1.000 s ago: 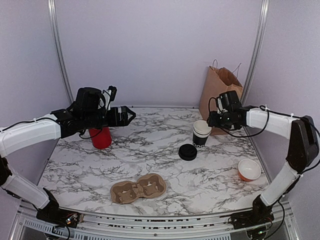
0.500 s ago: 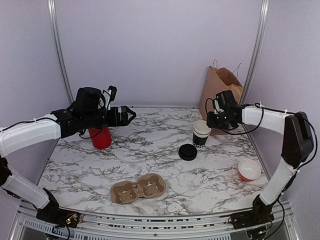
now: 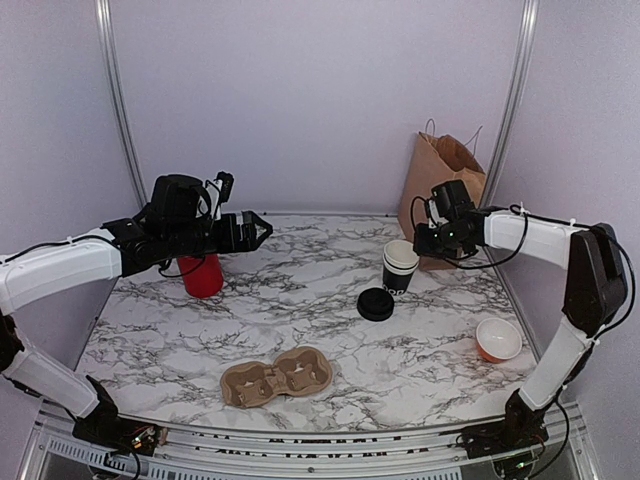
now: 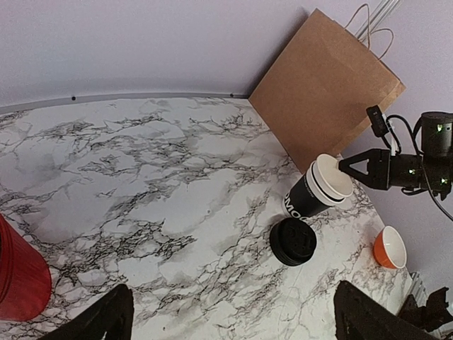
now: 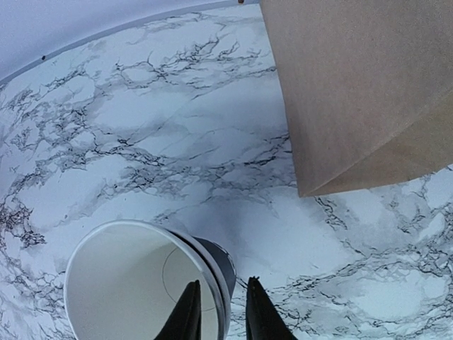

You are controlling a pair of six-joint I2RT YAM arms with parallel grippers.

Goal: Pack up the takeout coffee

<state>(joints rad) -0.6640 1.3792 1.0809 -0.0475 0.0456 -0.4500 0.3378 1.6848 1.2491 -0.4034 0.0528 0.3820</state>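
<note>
The black paper cup (image 3: 401, 268) with white print stands lidless at the right rear of the table, tipped a little to the left. It also shows in the left wrist view (image 4: 315, 195) and the right wrist view (image 5: 134, 283). Its round black lid (image 3: 376, 304) lies flat on the table just in front of it and shows in the left wrist view (image 4: 293, 241). My right gripper (image 3: 418, 243) (image 5: 223, 282) is closing on the cup's rim, one finger inside and one outside. My left gripper (image 3: 262, 230) (image 4: 233, 326) is open and empty, held high at the left rear.
A brown paper bag (image 3: 440, 185) (image 5: 361, 85) stands open behind the cup. A cardboard two-cup carrier (image 3: 276, 378) lies at the front middle. A red cup (image 3: 203, 275) stands under my left arm. An orange bowl (image 3: 498, 340) sits at the right edge.
My right gripper has moved a little left onto the cup's rim, and the cup now leans slightly left. The left arm has not moved.
</note>
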